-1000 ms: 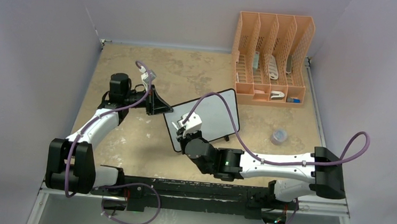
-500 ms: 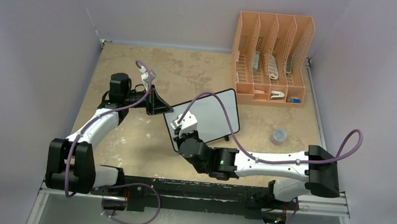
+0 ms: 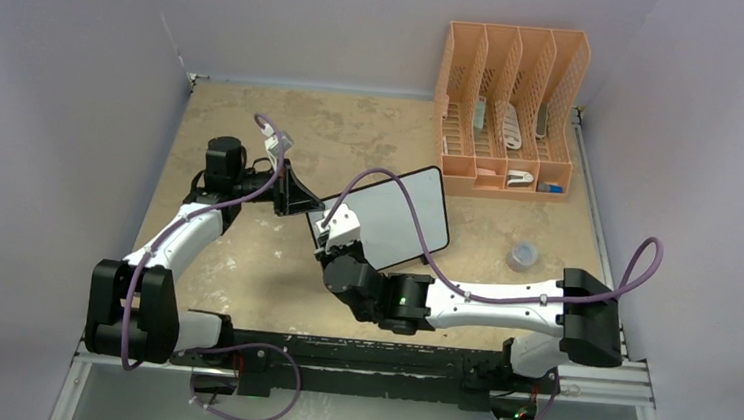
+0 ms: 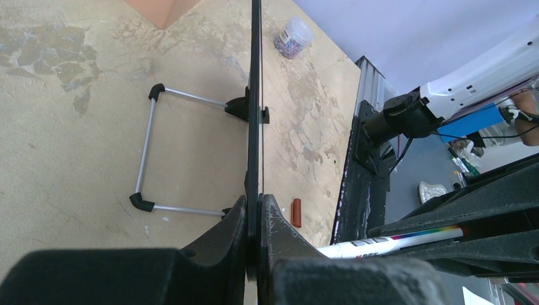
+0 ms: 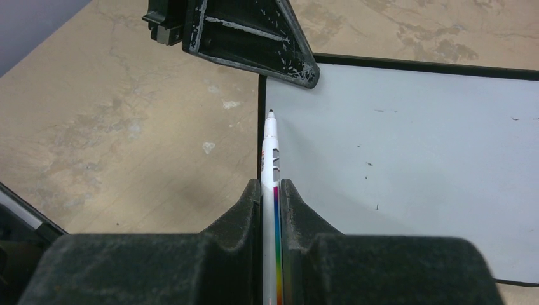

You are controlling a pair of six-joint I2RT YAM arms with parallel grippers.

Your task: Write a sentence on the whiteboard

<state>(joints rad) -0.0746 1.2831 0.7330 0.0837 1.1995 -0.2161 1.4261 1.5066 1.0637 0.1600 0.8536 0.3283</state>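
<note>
The whiteboard (image 3: 394,220) stands on the table, tilted back on its wire stand (image 4: 145,155). My left gripper (image 3: 315,207) is shut on its left edge, and the left wrist view shows the board edge-on (image 4: 255,95) between the jaws (image 4: 254,210). My right gripper (image 5: 272,190) is shut on a white marker (image 5: 272,159) with a rainbow stripe. The marker's dark tip (image 5: 271,113) sits at the board's upper left corner, just below the left gripper's finger (image 5: 254,44). The board's face (image 5: 413,159) is white with a few tiny dark specks; the sentence is not in view.
An orange file organizer (image 3: 509,110) holding several items stands at the back right. A small lidded jar (image 3: 523,254) sits right of the board. A red-brown marker cap (image 4: 296,212) lies on the table near the front rail (image 4: 356,184). Walls enclose the table.
My right arm has shifted slightly left with the marker. The left arm and the board have stayed put.
</note>
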